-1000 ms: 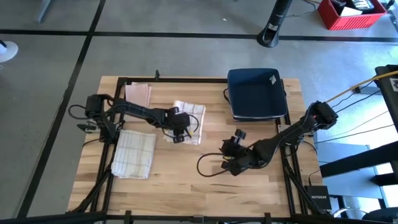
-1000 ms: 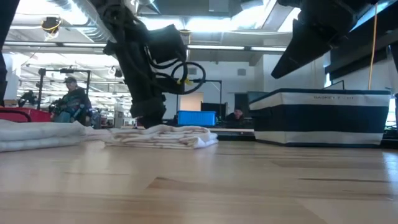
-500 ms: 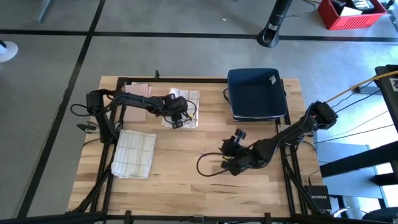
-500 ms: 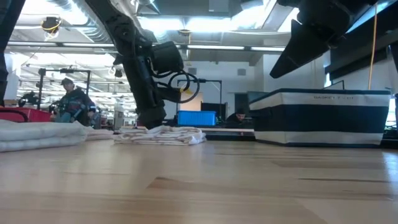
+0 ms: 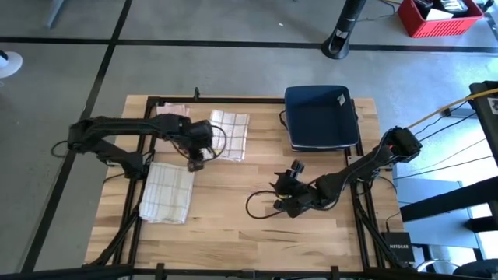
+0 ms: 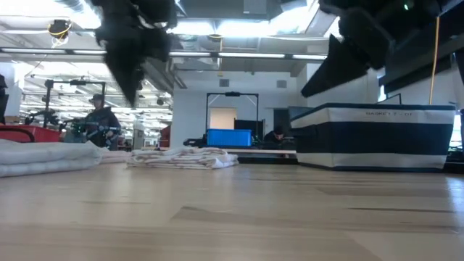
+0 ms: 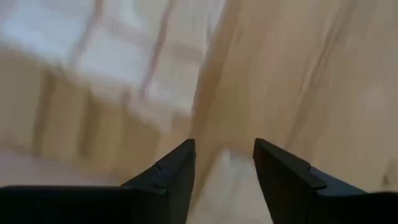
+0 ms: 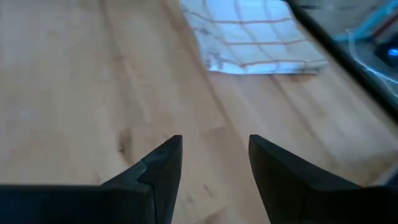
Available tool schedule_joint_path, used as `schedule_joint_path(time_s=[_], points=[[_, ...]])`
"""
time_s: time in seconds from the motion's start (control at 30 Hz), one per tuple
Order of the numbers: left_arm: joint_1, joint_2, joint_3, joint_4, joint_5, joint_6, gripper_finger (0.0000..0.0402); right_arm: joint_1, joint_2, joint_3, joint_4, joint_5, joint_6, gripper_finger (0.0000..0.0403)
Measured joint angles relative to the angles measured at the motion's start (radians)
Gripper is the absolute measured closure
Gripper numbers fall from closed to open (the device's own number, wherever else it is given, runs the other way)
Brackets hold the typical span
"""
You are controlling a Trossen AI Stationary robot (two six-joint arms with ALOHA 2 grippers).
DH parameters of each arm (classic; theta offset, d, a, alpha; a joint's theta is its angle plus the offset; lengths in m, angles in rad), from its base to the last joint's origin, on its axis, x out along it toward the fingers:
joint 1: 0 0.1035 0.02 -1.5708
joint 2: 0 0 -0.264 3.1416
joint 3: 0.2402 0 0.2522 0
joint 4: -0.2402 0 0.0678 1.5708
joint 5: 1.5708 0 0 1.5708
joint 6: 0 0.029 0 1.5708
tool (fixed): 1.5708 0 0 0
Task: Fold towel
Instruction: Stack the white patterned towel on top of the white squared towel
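Left pincer [image 5: 194, 162] has pulled back off the folded towel [image 5: 227, 133] toward the left side of the desk [image 5: 233, 225]; towel itself has been slid to the back edge, between the pinkish cloth [image 5: 173, 113] and the navy basket [image 5: 321, 117]. Fingers apart, nothing between them, hanging over bare wood just beside the checked towel [image 5: 168, 190] at front left. Right pincer [image 5: 286, 189] parked well above the desk, front centre, also apart and empty.

Judgement: the back towel looks done, so the checked one is next. Thin woven cloth, light and limp, no stiffness. It will drape and bunch if lifted mid-panel and drag on the wood. Best pinch is a corner or hem edge, one pincer per corner, lifted just enough to carry the edge over.
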Motion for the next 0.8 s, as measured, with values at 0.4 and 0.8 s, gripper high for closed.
schedule_joint_path(time_s=[0.4, 0.8], points=[[0.110, -0.026, -0.169, -0.150, 0.107, 0.134, 0.0172, -0.008, 0.001, -0.151, 0.362, -0.213, -0.033, 0.0217], [0.148, 0.078, -0.260, -0.099, 0.143, 0.240, 0.0191, -0.008, 0.001, -0.177, 0.391, -0.194, -0.040, 0.0217]])
